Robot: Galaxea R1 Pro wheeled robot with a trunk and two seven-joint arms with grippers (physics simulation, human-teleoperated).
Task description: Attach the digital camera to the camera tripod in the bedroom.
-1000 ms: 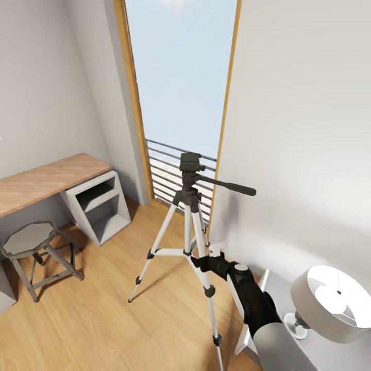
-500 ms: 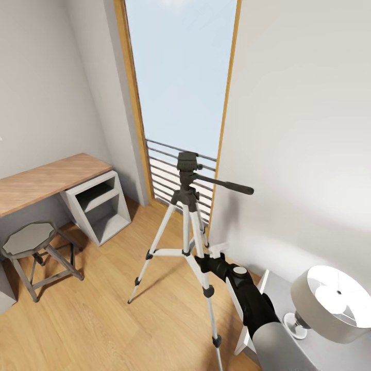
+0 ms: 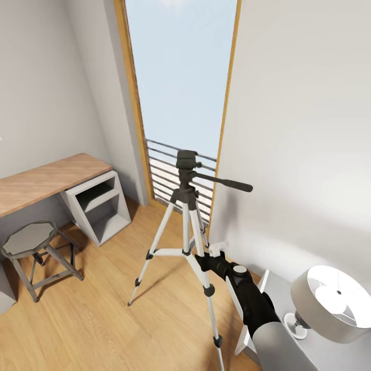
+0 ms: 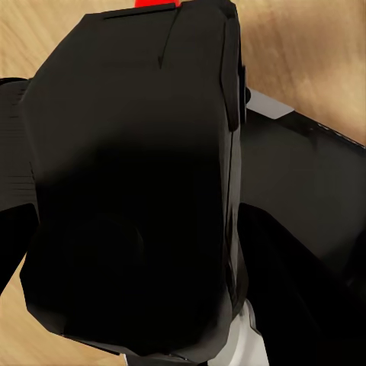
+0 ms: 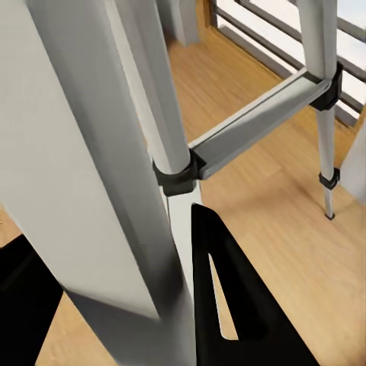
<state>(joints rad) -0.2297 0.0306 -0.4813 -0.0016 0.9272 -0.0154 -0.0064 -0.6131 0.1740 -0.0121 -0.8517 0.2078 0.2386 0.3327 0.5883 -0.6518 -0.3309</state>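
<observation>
Pale grey walls [image 3: 309, 129] and a plank floor [image 3: 103, 319] framed the bedroom, with a tall wood-framed window [image 3: 180, 77] straight ahead.

At the right end effector [image 3: 198, 259], one tripod [image 3: 186, 206] leg [image 5: 99, 175] sat between the two dark fingers [image 5: 229, 297], close against them in the right wrist view; whether they actually pinched the leg could not be told. A black collar [image 5: 177, 177] ringed the tripod's centre column just beyond the fingers, and from it a grey brace [image 5: 259, 114] ran outward to the far leg [image 5: 324, 99]. The right arm [image 3: 247, 296] reached in from the lower right to the tripod's lower section. Above the end effector rose the black head [image 3: 186, 161], its long handle [image 3: 224, 182] pointing right. Beyond the tripod stood the window's grey railing [image 3: 170, 175].

The left end effector held the camera [image 4: 130, 191]: its black body filled the space between the fingers [image 4: 305, 198], a sliver of red button [image 4: 156, 4] at its top edge, floor showing behind.

Farther left of the right end effector stood the bench [image 3: 46, 180] with an open grey cube unit [image 3: 100, 208] under its end, and a metal stool [image 3: 31, 247] in front. Near the right arm's elbow sat a lamp [image 3: 330, 301] with a pale shade on a grey surface [image 3: 288, 304].
</observation>
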